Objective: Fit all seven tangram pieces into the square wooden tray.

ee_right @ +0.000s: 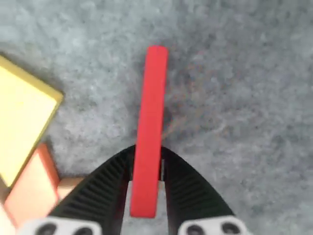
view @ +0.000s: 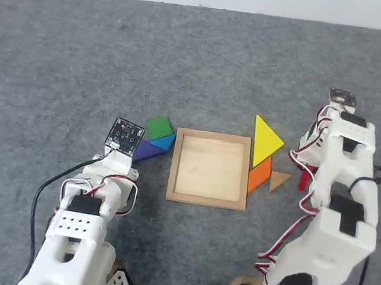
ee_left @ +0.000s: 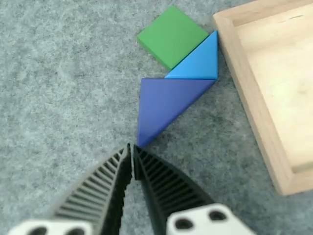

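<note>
The right claw [ee_right: 146, 159] is clamped on the red piece [ee_right: 152, 88], holding it on edge by one end, with most of it sticking out past the tips. That looks like a thin grip. If the arm swings toward the tray [view: 174, 165], I'd expect the piece to pivot or slip, and a piece arriving on its edge is likely to land leaning on the rim rather than flat.

The tray sits around the middle of the worktop with none of the seven pieces in it. The yellow triangle [view: 265, 141], orange piece [view: 259, 174] and small tan triangle [view: 279, 181] lie against or just beside the tray wall that faces the worktop's right edge. They are under the path the red piece would take, so a low carry could knock them askew.

On the tray's other side, the left claw [ee_left: 132, 152] is pinched closed with nothing in it, and its tips are right at the sharp corner of the dark blue triangle [ee_left: 166, 105]. That triangle touches the light blue triangle [ee_left: 200, 61], which touches the green square [ee_left: 171, 35]. Any push there would likely shove all three together, perhaps jamming them against the tray. With both arms near the tray, they could also collide over it.
</note>
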Motion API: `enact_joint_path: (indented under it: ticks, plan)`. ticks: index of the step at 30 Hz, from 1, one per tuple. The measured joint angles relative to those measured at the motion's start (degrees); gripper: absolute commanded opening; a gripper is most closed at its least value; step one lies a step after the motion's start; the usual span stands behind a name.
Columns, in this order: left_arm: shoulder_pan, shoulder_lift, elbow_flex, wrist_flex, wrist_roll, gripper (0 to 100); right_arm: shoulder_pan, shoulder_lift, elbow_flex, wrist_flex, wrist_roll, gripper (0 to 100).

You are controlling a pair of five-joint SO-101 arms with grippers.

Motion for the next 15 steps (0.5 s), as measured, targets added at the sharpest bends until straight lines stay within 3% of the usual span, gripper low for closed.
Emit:
enact_joint_path:
  ticks: [6,12,15]
  plan:
    - [0.0,0.0,0.0,0.0,0.0,1,-1.93,-9.32,0.0,5.45,2.99,0.8]
    - [0.0,0.0,0.0,0.0,0.0,1,-11.69,-16.97,0.0,12.4,4.57,0.8]
    - [0.0,0.0,0.0,0.0,0.0,1,-17.41,-19.78,0.0,13.8,1.93,0.8]
